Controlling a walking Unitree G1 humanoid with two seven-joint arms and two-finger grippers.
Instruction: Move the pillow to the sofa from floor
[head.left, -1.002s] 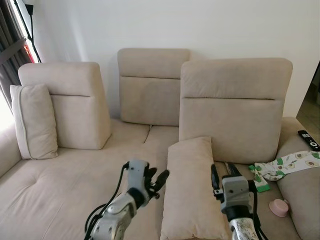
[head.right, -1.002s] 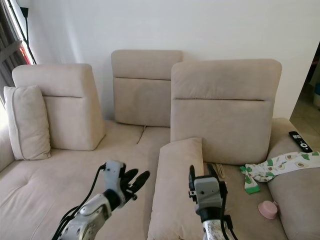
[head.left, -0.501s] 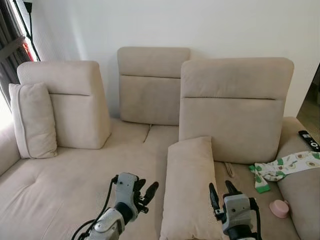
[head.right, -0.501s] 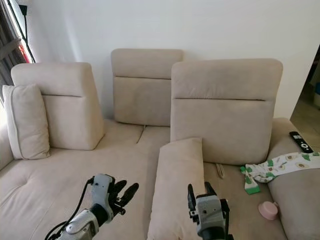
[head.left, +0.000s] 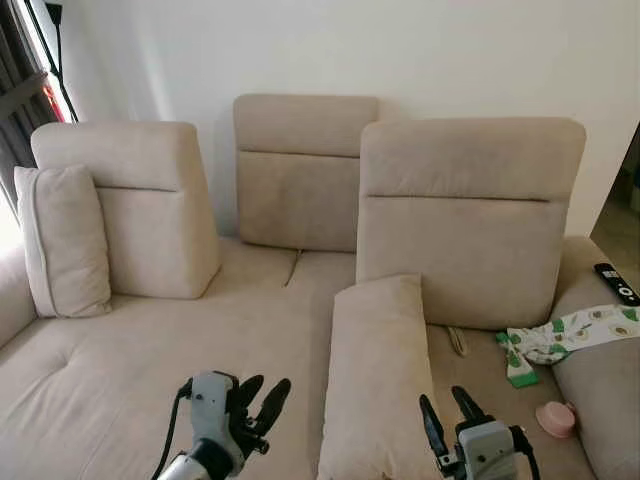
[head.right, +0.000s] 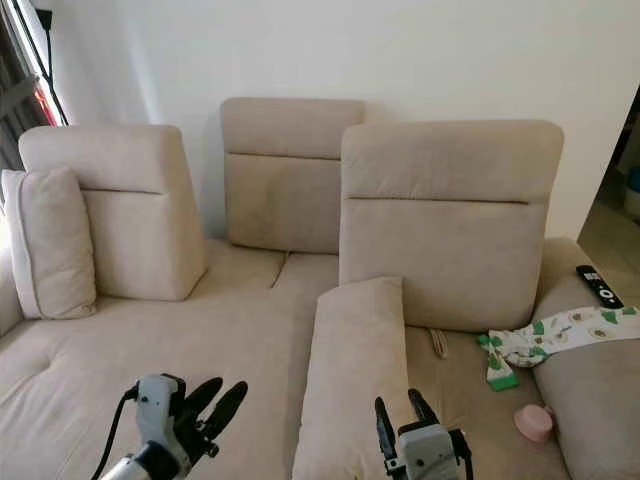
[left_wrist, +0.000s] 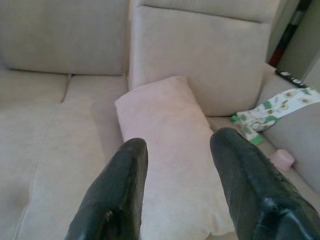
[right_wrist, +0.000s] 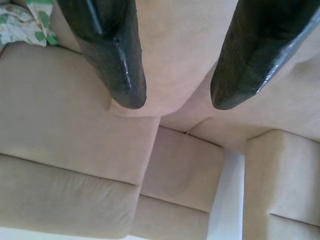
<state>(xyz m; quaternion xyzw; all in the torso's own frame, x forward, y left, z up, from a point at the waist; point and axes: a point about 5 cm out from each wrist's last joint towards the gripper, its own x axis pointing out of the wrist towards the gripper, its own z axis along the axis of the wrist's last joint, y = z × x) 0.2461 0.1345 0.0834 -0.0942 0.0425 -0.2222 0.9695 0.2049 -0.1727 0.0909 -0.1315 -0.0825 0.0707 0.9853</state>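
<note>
One pillow (head.left: 378, 375) on sofa (head.left: 150, 340) (unlabelled).

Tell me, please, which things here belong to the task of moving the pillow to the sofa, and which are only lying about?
Belong to the task:
- pillow, lying on the seat
- sofa
- left gripper, open
- right gripper, open

Only lying about:
- second pillow at the sofa's left end
- avocado-print cloth
- remote control
- small pink object

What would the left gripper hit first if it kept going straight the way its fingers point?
Probably the beige pillow lying on the sofa seat: the left gripper, open, points right at it. Depth is unclear.
</note>
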